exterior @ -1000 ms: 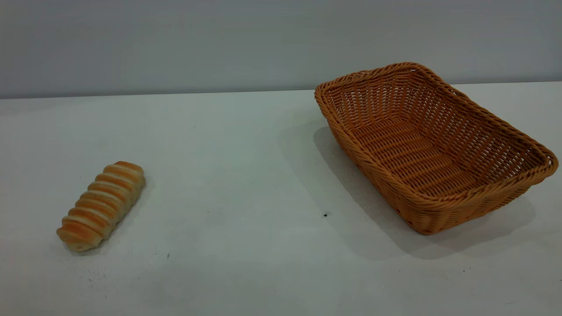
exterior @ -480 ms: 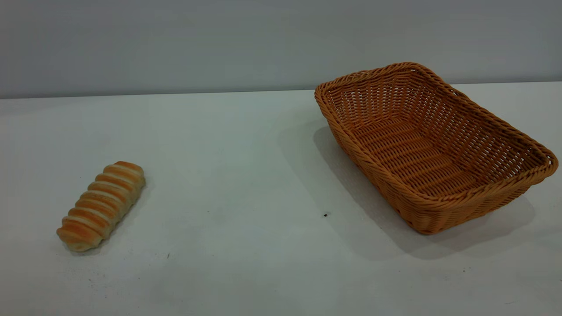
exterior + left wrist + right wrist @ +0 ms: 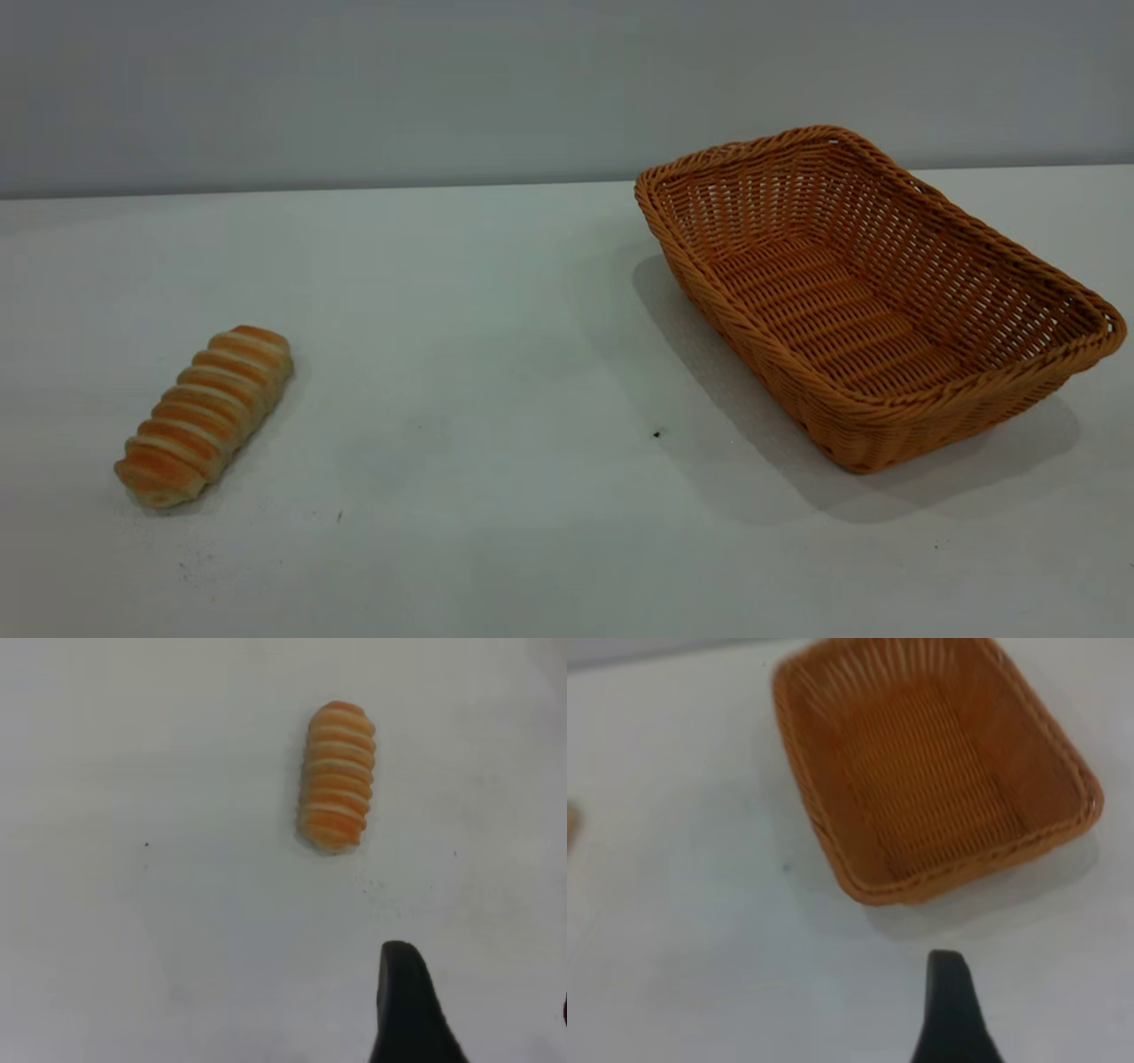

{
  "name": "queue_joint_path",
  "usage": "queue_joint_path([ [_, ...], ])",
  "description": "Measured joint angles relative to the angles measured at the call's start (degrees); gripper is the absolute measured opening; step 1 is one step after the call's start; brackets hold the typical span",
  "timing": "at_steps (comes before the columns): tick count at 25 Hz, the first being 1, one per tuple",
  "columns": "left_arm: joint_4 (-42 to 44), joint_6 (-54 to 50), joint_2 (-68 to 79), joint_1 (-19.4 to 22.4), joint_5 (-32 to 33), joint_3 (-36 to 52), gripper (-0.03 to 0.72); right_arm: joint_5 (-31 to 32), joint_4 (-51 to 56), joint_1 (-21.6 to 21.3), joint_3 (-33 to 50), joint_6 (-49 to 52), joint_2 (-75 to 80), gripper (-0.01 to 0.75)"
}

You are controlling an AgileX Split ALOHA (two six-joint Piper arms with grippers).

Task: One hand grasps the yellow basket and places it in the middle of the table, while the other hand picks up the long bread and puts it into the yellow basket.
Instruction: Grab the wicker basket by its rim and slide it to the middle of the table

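The long bread point(image 3: 204, 415), ridged with golden and cream bands, lies on the white table point(image 3: 496, 354) at the front left. It also shows in the left wrist view point(image 3: 337, 775), ahead of my left gripper point(image 3: 483, 1001). That gripper is open and empty above bare table, with one dark finger point(image 3: 403, 1014) in view. The yellow basket point(image 3: 873, 297), woven and empty, stands at the right. It also shows in the right wrist view point(image 3: 930, 762), ahead of my open, empty right gripper point(image 3: 1045, 1001), whose one visible finger point(image 3: 948, 1014) is short of the basket's rim. Neither gripper appears in the exterior view.
A grey wall point(image 3: 354, 89) runs behind the table's far edge. A small dark speck point(image 3: 656, 433) lies on the table between bread and basket. A wide stretch of bare tabletop separates the two.
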Motion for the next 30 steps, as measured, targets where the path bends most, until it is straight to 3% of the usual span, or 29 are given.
queue_joint_path([
  [3,-2.16,0.00,7.49,0.00,-3.45,-0.41,0.466,-4.67,-0.05,0.00,-2.29,-1.74,12.44,0.557],
  [8,-4.16,2.64,14.65,0.00,-4.87,-1.97,0.466,-6.33,-0.05,0.00,-8.23,-2.09,29.19,0.583],
  [15,-4.21,4.39,14.85,-2.78,-7.62,-3.29,0.466,-11.63,0.05,-0.45,-13.58,5.52,43.91,0.594],
  [24,-4.29,4.51,14.85,-5.06,-7.65,-3.33,0.466,-12.42,5.39,-9.53,-14.62,23.10,54.26,0.592],
  [30,-4.24,4.89,14.85,-5.06,-7.88,-3.33,0.466,-14.34,10.53,-10.11,-20.35,24.03,60.99,0.591],
])
